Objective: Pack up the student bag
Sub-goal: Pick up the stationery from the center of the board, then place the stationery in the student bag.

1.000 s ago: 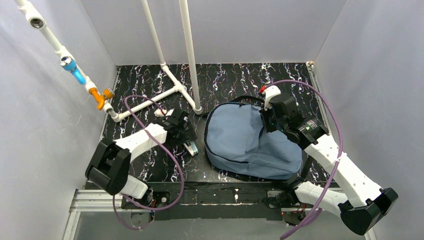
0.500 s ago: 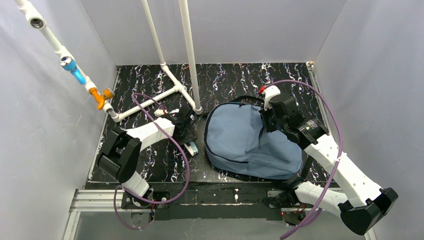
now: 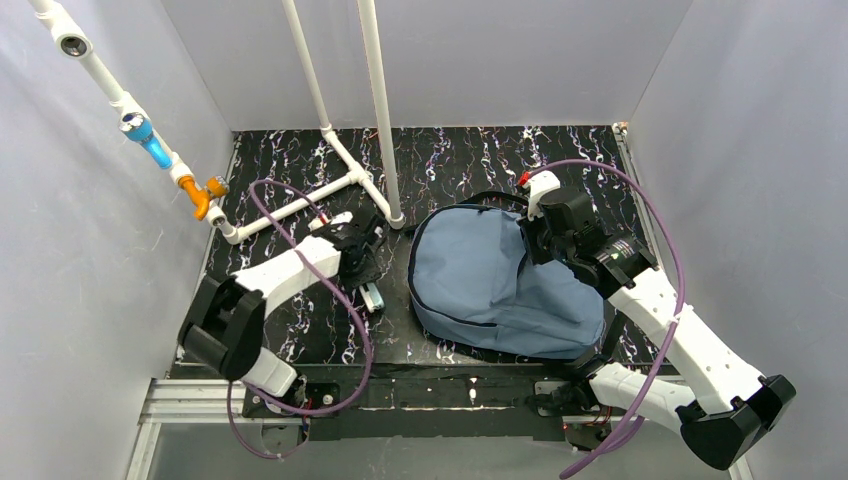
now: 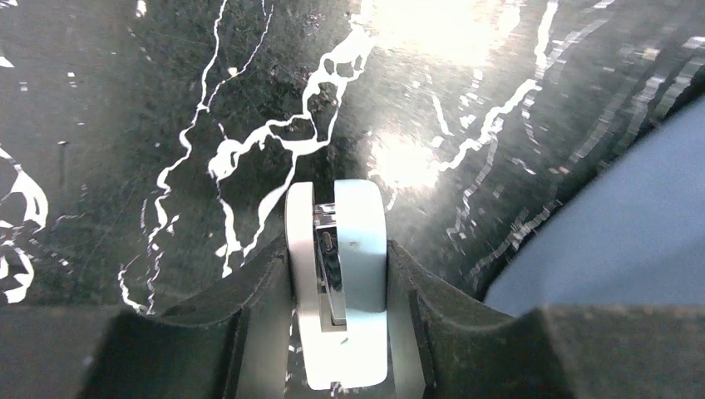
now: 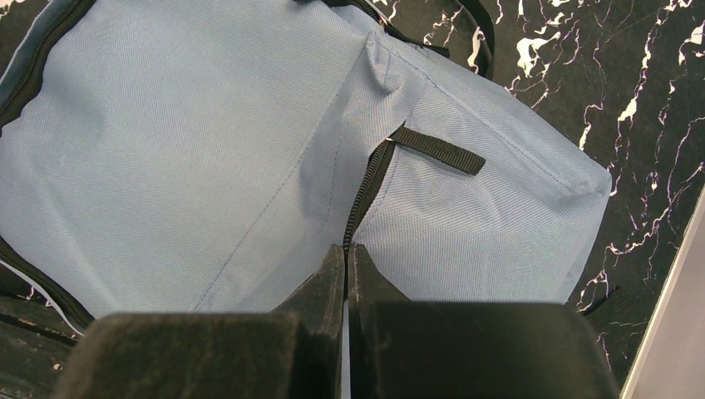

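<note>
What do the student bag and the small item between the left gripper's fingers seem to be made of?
The student bag: soft woven fabric, matte slate-blue, visible weave and creases. The small item, perhaps a stapler: smooth pale-blue and white plastic, probably; shiny metal inside.

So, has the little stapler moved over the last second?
Yes. In the top view the stapler has slid slightly left, widening its gap from the edge of the backpack, which has not shifted.
</note>
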Motion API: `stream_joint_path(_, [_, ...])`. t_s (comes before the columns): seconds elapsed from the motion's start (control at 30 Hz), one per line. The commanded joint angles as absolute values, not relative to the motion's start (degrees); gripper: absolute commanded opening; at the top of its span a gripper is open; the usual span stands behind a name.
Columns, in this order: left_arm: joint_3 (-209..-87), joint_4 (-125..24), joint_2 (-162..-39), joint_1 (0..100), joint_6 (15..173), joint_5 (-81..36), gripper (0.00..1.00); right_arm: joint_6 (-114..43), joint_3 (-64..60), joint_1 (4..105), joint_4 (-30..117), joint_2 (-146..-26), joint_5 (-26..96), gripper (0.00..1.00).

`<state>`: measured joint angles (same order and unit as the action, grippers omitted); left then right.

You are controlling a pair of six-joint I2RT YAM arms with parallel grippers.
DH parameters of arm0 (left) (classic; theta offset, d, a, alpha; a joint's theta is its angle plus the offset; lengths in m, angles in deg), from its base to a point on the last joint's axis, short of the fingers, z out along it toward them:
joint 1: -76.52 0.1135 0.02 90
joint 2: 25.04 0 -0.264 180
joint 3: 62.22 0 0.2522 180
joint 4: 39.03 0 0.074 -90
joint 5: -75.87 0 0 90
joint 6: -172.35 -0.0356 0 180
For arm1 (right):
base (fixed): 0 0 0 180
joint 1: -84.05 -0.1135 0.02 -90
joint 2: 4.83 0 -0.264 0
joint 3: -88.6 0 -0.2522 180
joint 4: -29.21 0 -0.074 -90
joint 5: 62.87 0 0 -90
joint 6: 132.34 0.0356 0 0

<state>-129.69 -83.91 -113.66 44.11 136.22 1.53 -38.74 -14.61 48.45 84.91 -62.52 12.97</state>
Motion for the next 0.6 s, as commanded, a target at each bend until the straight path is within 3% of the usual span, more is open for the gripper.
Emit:
stream_joint_path(0.0, [-130.0,-88.3,-101.1,44.0,132.7,0.7,0.13,-39.3,-11.2,48.5,80.0,-60.8,14.0,0.01])
stream_joint_path(0.1, [-130.8,-84.1,-93.3,43.7,130.9,-9.6,0.13,-39.3,-11.1,48.5,79.9,-60.9,14.8,0.01])
stream_joint_path(0.23, [-129.7,-65.4,-87.9,40.5,131.0,-23.2,0.15,-38.7,-12.3,48.5,78.5,-61.0,16.6,0.01])
stream_joint_path(0.4, [-138.3,-59.4,-96.3,32.8,128.5,-21.6,0.11,-36.8,-11.7,48.5,77.6,-61.1,18.7,0.01])
stream_joint_path(0.57, [-142.9,-48.5,-104.8,25.2,128.4,-9.0,0.09,-33.3,-11.4,48.5,77.8,-60.8,20.1,0.01])
